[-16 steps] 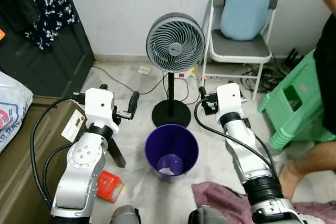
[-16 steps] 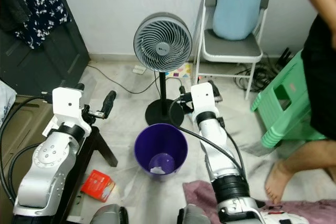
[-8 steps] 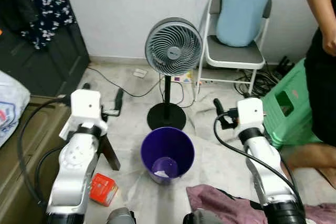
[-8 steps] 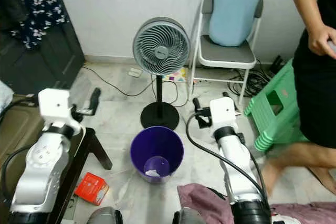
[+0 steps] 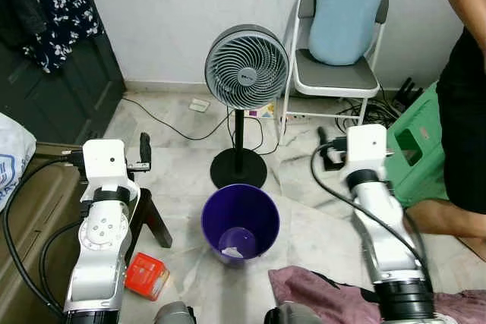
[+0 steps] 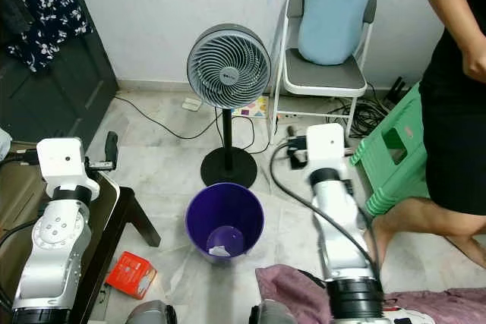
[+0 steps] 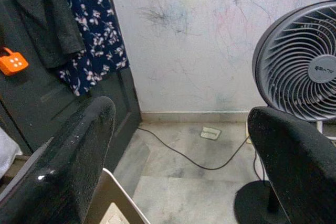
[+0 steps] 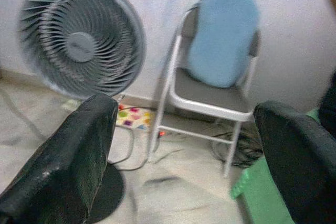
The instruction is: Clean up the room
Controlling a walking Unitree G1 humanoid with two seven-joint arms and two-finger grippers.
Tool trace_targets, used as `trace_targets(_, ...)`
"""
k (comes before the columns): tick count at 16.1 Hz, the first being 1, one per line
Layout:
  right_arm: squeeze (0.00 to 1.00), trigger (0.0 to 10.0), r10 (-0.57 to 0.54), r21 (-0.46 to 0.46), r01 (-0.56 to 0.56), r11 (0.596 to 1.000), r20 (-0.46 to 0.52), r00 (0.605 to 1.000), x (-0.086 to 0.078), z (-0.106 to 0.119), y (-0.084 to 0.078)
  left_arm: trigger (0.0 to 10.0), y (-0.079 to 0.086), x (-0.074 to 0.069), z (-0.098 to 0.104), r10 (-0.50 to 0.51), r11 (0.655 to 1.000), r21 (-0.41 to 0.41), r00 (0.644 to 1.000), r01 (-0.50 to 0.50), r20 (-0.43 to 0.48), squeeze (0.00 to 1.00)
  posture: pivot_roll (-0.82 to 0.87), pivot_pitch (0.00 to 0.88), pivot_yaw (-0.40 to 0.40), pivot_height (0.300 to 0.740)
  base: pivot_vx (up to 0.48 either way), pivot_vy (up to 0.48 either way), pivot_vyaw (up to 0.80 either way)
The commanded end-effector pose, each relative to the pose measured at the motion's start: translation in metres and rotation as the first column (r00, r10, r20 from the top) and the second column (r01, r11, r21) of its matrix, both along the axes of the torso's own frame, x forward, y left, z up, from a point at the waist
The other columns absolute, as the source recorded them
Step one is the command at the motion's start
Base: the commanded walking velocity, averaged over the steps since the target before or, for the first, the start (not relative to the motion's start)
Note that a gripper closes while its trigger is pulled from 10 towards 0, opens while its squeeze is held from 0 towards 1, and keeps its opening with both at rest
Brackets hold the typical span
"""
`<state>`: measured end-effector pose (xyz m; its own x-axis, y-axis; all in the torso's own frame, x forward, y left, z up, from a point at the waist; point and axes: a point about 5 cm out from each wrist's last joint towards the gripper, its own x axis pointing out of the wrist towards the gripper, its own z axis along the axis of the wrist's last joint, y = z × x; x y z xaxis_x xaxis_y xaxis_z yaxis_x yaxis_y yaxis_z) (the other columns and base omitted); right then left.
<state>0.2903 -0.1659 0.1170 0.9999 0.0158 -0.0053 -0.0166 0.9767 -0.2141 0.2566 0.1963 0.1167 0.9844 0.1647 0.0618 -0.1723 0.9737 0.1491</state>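
A purple bin [image 5: 240, 221] stands on the floor between my two arms, with a white scrap [image 5: 235, 250] at its bottom. A red box [image 5: 146, 276] lies on the floor to its left, by my left arm. A mauve cloth [image 5: 319, 294] lies near my feet on the right. My left gripper [image 7: 181, 135] is open and empty, held up left of the bin; one finger [image 5: 144, 151] shows beside the wrist. My right gripper [image 8: 184, 145] is open and empty too, raised right of the bin and pointing toward the fan and chair.
A standing fan [image 5: 247, 66] is just behind the bin, its cable running along the floor. A folding chair [image 5: 334, 73] with a blue cushion is at the wall, and a green stool [image 5: 414, 149] and a person [image 5: 463, 111] are on the right. A dark low table [image 5: 45, 202] is on the left.
Both arms have spread apart, the left moving left and the right moving right, away from the bin. The person's bare leg is still on the right.
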Motion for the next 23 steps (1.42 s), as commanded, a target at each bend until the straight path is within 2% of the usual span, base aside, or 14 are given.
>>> trace_targets(1,0.0,10.0,0.052,-0.025,-0.05,0.998,0.045,0.998,0.001,0.011,0.008,10.0,-0.002,-0.002,-0.002,-0.02,1.0,0.005,1.0,0.02,-0.01,0.0,-0.07,0.0,0.004,0.74,0.0,0.0,0.49)
trace_targets(2,0.0,10.0,0.05,-0.045,-0.048,0.998,0.049,0.998,0.004,0.015,0.013,10.0,-0.003,-0.006,-0.006,-0.018,1.0,0.001,0.999,0.018,-0.03,0.0,-0.08,0.0,0.0,0.74,0.0,0.0,0.8)
trace_targets(4,0.0,10.0,0.06,-0.008,-0.059,0.998,0.047,0.997,0.006,0.017,0.016,10.0,-0.008,-0.009,-0.007,-0.079,0.996,-0.03,0.996,0.078,-0.033,0.0,-0.08,0.0,-0.011,0.74,0.0,0.0,0.8)
trace_targets(5,0.0,10.0,0.061,-0.007,-0.061,0.998,0.044,0.997,0.006,0.017,0.017,10.0,-0.009,-0.01,-0.007,-0.082,0.997,-0.014,0.996,0.082,-0.026,0.0,-0.07,0.0,-0.012,0.74,0.0,0.0,0.8)
trace_targets(9,0.0,10.0,0.07,-0.033,-0.069,0.997,0.037,0.997,0.006,0.018,0.02,10.0,-0.009,-0.011,-0.004,-0.065,0.998,-0.008,0.998,0.065,-0.003,0.0,-0.08,0.0,-0.012,0.74,0.0,0.0,0.8)
trace_targets(11,0.0,10.0,0.057,-0.043,-0.055,0.998,0.039,0.998,0.012,0.021,0.015,10.0,-0.004,-0.007,0.0,-0.044,0.999,0.005,0.999,0.044,0.016,0.0,-0.07,0.0,-0.019,0.74,0.0,0.0,0.8)
trace_targets(15,0.0,10.0,0.084,-0.039,-0.083,0.996,0.028,0.996,0.009,0.02,0.023,10.0,-0.005,-0.006,0.001,-0.038,0.998,-0.048,0.999,0.038,0.009,0.0,-0.07,0.0,-0.03,0.74,0.0,0.0,0.8)
trace_targets(23,0.0,10.0,0.086,-0.031,-0.085,0.996,0.035,0.996,0.012,0.022,0.023,10.0,-0.011,-0.009,-0.003,-0.048,0.999,-0.027,0.999,0.047,-0.007,0.0,-0.08,0.0,-0.023,0.74,0.0,0.0,0.8)
